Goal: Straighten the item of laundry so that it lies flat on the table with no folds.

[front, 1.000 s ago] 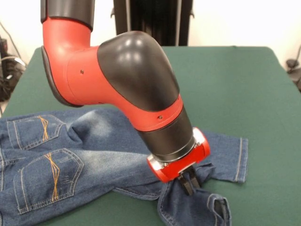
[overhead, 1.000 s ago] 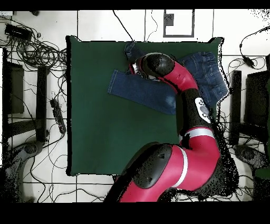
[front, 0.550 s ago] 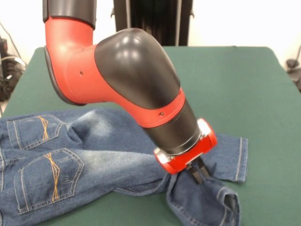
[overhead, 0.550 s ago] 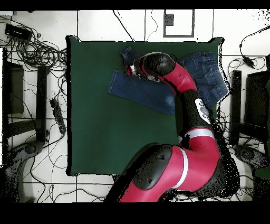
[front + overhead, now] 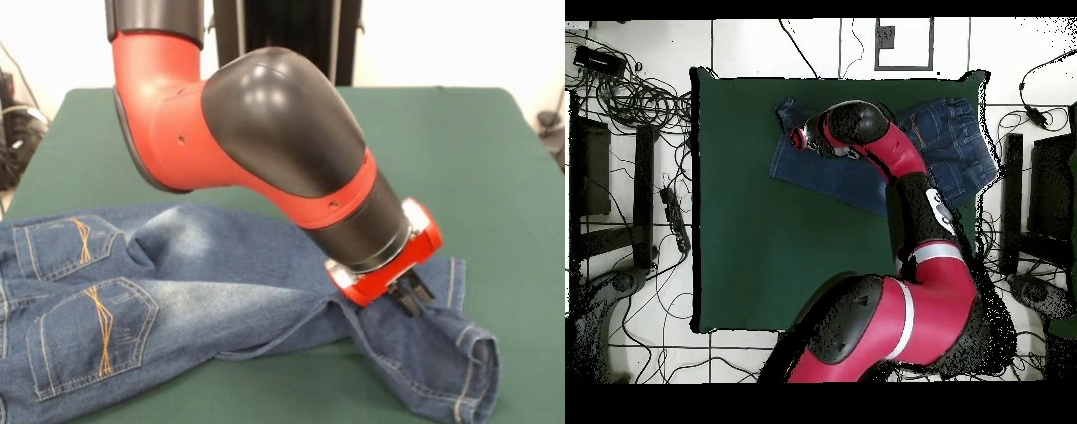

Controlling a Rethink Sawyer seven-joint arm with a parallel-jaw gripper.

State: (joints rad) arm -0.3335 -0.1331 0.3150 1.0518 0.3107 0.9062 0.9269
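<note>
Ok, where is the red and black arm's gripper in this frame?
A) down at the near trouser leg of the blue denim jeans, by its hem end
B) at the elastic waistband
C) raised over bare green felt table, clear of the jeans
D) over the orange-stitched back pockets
A: the gripper sits down on the blue denim jeans' near leg, close to its hem, far from the pockets.

the arm (image 5: 265, 141) slants low, its hand (image 5: 408, 296) pinched shut, pointing down.
</note>
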